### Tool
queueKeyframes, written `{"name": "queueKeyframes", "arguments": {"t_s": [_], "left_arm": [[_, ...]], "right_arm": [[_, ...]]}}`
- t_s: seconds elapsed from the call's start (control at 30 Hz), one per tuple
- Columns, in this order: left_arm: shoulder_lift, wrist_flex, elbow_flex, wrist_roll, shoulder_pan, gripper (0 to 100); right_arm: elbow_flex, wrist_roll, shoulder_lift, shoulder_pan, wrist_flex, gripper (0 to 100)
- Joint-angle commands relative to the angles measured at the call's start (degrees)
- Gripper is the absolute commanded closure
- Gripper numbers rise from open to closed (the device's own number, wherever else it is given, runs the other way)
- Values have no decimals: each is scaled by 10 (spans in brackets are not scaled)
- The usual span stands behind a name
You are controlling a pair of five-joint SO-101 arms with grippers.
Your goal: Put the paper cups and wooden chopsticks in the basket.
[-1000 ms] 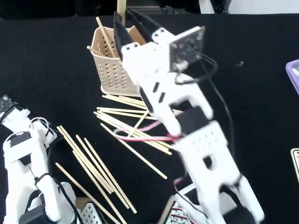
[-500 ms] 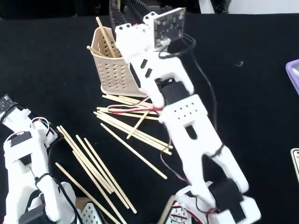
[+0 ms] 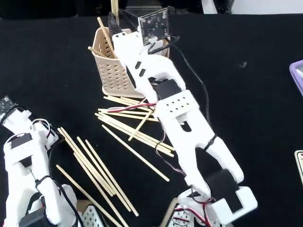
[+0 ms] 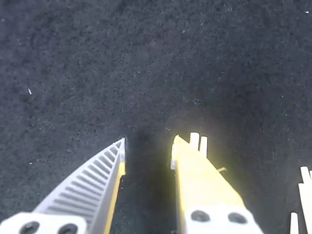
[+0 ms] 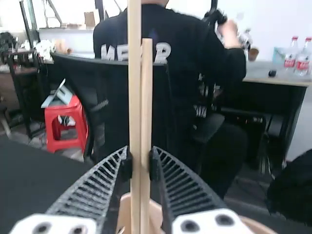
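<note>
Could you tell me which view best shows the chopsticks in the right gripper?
The right wrist view: the two chopsticks stand pinched in the right gripper. The high view catches their top above the basket.

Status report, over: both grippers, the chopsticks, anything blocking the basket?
Right gripper shut on two chopsticks, upright over the basket. Left gripper open over the table. Loose chopsticks lie beside the basket, not in the way.

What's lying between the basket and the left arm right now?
In the high view, loose wooden chopsticks lie scattered on the black table between the basket and the left arm: one group by the basket's foot, another nearer the arm.
</note>
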Motion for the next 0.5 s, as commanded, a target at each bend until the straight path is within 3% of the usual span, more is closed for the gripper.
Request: {"name": "queueKeyframes", "arguments": {"t_s": [0.0, 0.3, 0.47], "left_arm": [[-7, -4, -4, 4, 6, 841], [-7, -4, -4, 4, 6, 841], [-7, -4, -4, 4, 6, 841]], "right_arm": [[-31, 19, -7, -17, 81, 861], [-127, 16, -70, -17, 227, 822], [-123, 18, -182, -19, 411, 822]]}}
